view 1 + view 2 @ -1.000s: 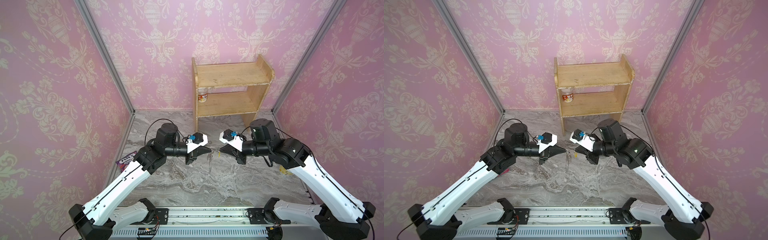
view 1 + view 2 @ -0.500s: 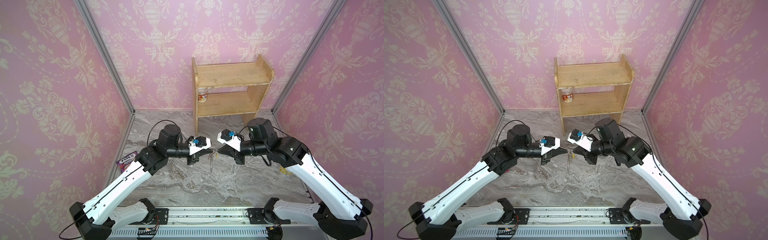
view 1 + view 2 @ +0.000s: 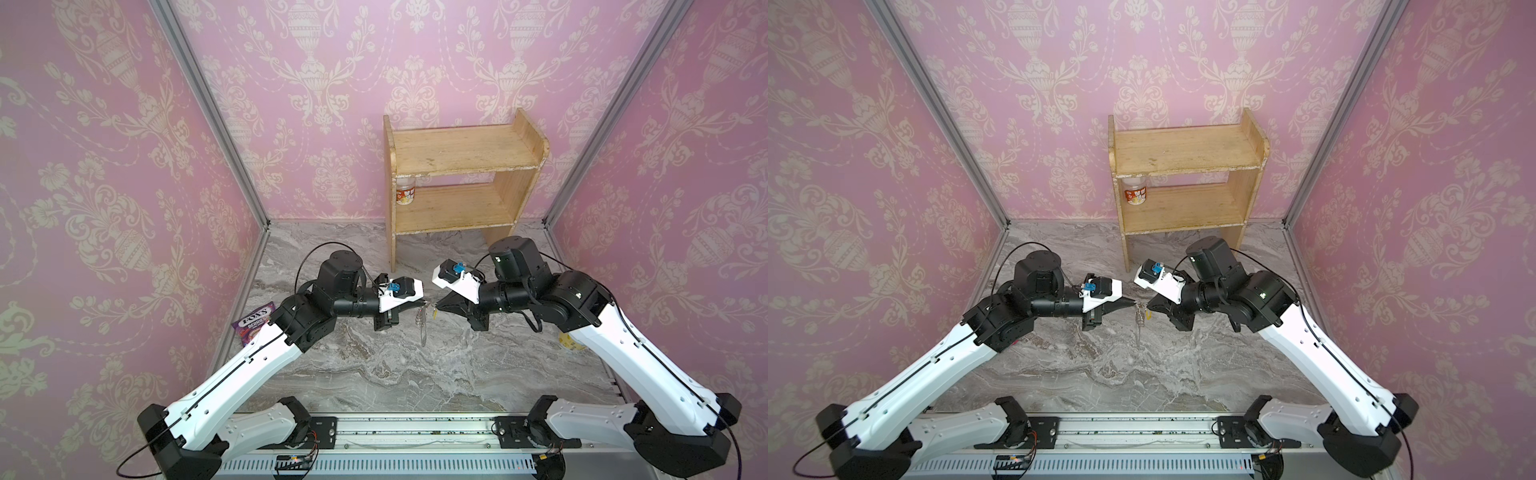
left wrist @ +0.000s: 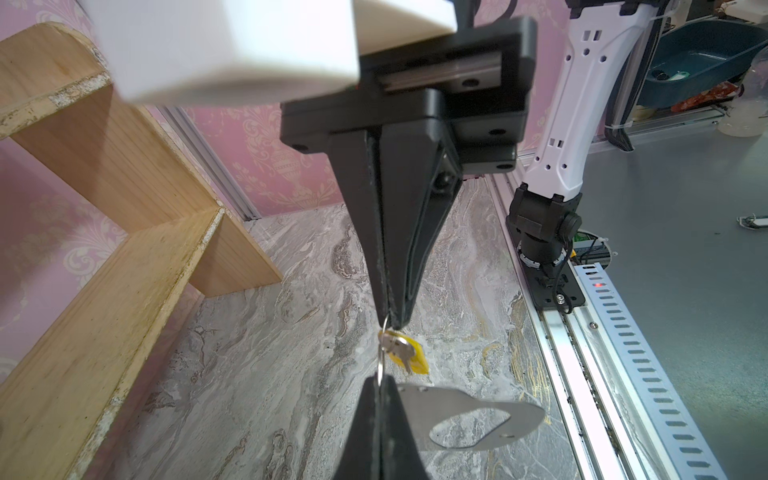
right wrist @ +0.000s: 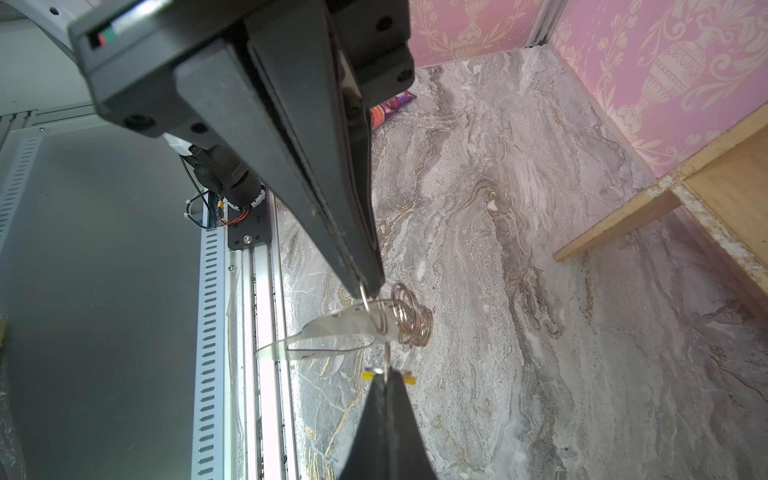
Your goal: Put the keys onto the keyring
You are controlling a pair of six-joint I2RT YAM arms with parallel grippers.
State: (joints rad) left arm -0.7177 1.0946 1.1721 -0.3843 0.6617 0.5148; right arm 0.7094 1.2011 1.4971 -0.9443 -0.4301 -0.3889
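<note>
Both grippers meet above the middle of the marble table. The keyring (image 4: 469,419), a flat silver plate with a cut-out and a bunch of small rings (image 5: 411,320), hangs in the air; in both top views it dangles edge-on (image 3: 422,328) (image 3: 1138,322). My left gripper (image 4: 380,380) (image 5: 368,291) (image 3: 1133,302) is shut on a thin ring at the plate's edge. The keys (image 4: 397,345), a small key with a yellow tag (image 4: 417,359) (image 3: 434,312), hang from a thin ring. My right gripper (image 5: 388,374) (image 4: 390,322) (image 3: 1150,308) is shut on that ring.
A wooden two-level shelf (image 3: 461,178) stands at the back, with a small jar (image 3: 405,194) on its lower board. A purple sweets packet (image 3: 255,322) lies by the left wall. A yellow object (image 3: 567,340) shows beside the right arm. The rail (image 3: 415,432) runs along the front.
The two grippers have drawn slightly closer together, and the left wrist has rolled a little. Both stay shut with the keyring hanging between them.
</note>
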